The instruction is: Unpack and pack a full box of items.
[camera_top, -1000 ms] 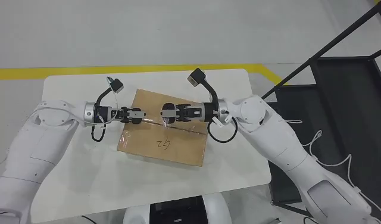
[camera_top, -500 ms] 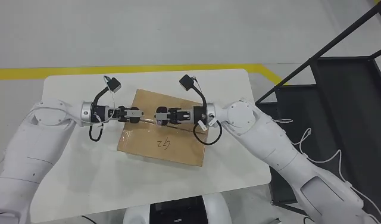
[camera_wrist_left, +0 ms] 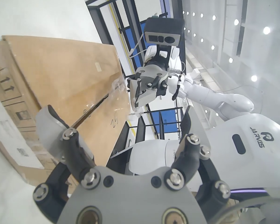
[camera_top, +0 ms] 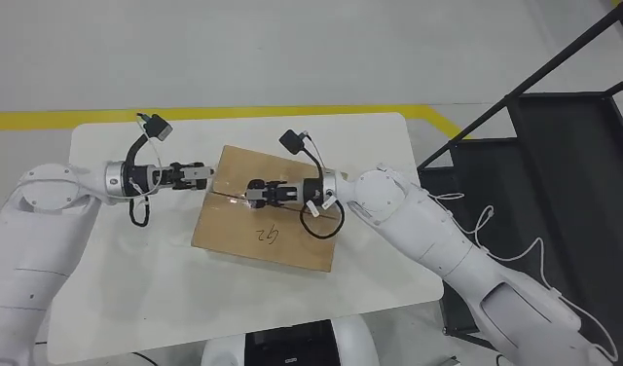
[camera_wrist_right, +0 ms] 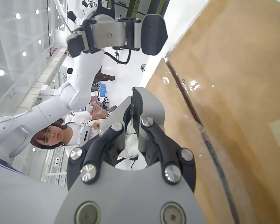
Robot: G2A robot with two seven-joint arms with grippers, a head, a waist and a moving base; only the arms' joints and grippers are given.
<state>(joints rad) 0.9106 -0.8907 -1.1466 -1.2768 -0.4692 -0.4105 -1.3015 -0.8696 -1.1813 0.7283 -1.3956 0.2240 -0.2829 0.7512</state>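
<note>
A closed cardboard box (camera_top: 268, 220) lies in the middle of the white table (camera_top: 117, 269), with shiny clear tape (camera_wrist_right: 193, 117) along its top seam. My right gripper (camera_top: 255, 193) hovers low over that seam near the box's centre. It is shut (camera_wrist_right: 133, 103); I cannot tell whether anything is pinched in it. My left gripper (camera_top: 201, 172) stands open just off the box's left edge, level with the box's top. Nothing sits between its fingers (camera_wrist_left: 49, 122). From the left wrist view, the box (camera_wrist_left: 60, 75) fills the near side and the right gripper (camera_wrist_left: 137, 94) shows farther off.
A black metal rack (camera_top: 545, 142) stands off the table's right side. A yellow floor line (camera_top: 58, 119) runs behind the table. Bare tabletop lies in front of and to the left of the box.
My right gripper has slid left along the seam towards the box's left edge. My left gripper has drawn back left, off the box top to beyond its edge.
</note>
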